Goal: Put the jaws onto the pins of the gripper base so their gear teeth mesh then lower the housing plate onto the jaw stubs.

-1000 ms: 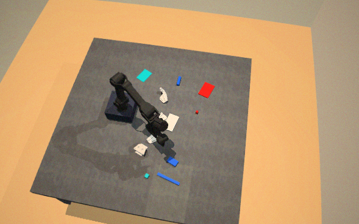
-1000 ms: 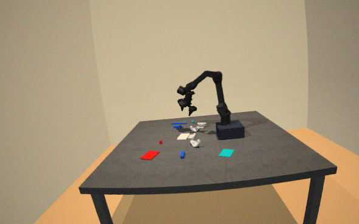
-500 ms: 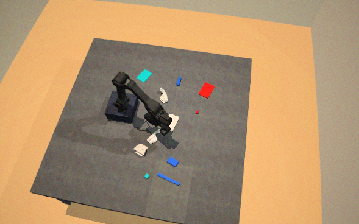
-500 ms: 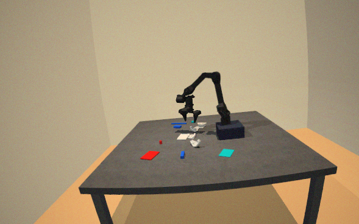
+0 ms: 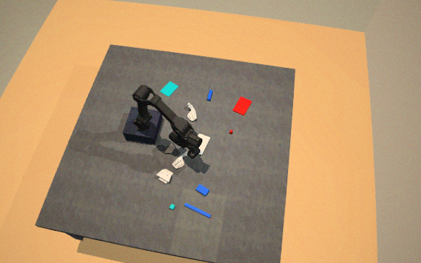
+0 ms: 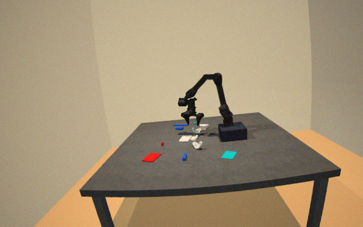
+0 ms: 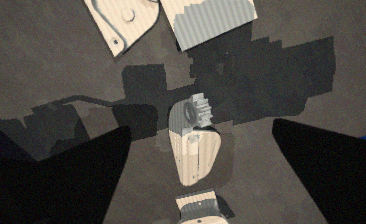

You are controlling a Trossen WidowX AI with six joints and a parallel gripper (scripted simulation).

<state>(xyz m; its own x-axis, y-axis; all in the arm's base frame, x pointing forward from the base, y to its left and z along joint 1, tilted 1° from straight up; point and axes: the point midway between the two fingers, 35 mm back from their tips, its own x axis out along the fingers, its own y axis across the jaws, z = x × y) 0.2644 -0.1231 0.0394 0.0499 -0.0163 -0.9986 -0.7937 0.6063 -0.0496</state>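
My gripper (image 5: pixel 193 154) (image 6: pixel 193 124) (image 7: pixel 201 129) is open and empty, above one white jaw (image 5: pixel 179 164) (image 6: pixel 196 131) (image 7: pixel 191 160). That jaw lies on the table between the fingertips in the wrist view, gear teeth toward the top. The other white jaw (image 5: pixel 192 114) (image 6: pixel 197 145) lies apart. A white slab (image 5: pixel 205 143) (image 6: pixel 184 139) (image 7: pixel 209 25) lies beside a white piece with a round peg (image 6: pixel 193 138) (image 7: pixel 136 27); I cannot tell whether they are joined. Another white part (image 5: pixel 164 175) (image 6: pixel 204 126) (image 7: pixel 196 202) stands past the near jaw. Which is base or housing plate is unclear.
A blue block (image 5: pixel 202 189), a blue bar (image 5: pixel 197 210) and a small teal cube (image 5: pixel 172 206) lie on one side. A red sheet (image 5: pixel 242 106), a red cube (image 5: pixel 231 131), a short blue block (image 5: pixel 209 95) and a teal sheet (image 5: pixel 169 88) lie on the other.
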